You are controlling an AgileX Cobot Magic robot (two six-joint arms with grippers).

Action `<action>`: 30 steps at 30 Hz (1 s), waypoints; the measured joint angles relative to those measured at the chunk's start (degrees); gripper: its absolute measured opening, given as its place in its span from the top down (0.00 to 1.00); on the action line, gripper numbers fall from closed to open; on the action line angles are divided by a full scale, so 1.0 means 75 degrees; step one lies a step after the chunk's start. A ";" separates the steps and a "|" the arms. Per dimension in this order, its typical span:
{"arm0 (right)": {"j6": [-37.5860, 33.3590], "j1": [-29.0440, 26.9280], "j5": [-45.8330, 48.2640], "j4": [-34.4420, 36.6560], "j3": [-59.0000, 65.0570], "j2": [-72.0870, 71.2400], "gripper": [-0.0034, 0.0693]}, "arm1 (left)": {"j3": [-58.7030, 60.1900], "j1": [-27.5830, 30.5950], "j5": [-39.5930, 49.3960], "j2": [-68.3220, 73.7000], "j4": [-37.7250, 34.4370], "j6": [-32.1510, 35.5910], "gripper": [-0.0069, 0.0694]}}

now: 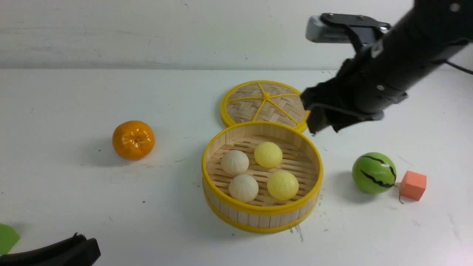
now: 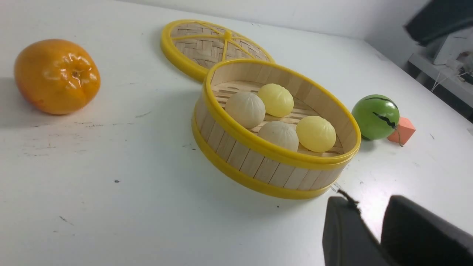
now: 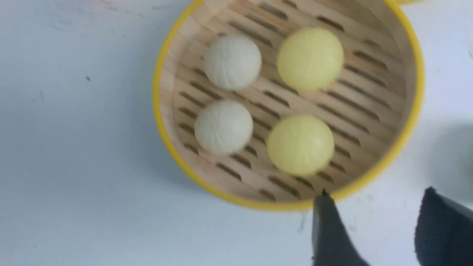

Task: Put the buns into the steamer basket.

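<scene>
Below the raised, parted, empty right hand (image 1: 325, 127), 4 buns (image 1: 258, 171) lie inside the steamer basket (image 1: 262, 214).

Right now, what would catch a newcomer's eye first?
The basket at the table's middle, with four buns inside: two white, two yellow. Next, the right arm's open fingers hanging over its far right rim, beside the lid. Then the orange to the left.
</scene>
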 joint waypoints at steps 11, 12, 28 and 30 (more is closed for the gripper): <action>0.1240 0.0235 -0.0661 -0.0442 0.3921 -0.4423 0.98 | 0.0000 0.0000 0.0000 0.0000 0.0000 0.0000 0.70; 0.1241 0.0235 -0.0661 -0.0442 0.3967 -0.4505 0.98 | 0.0000 0.0000 0.0000 0.0000 0.0000 0.0000 0.70; 0.0465 -0.2022 -0.2592 -0.1350 0.7515 -1.0518 0.98 | 0.0000 0.0000 0.0023 0.0000 0.0000 0.0000 0.69; -0.0045 -0.2517 -0.3253 -0.1276 0.8449 -1.0756 0.98 | 0.0000 0.0000 0.0032 0.0000 0.0000 0.0000 0.69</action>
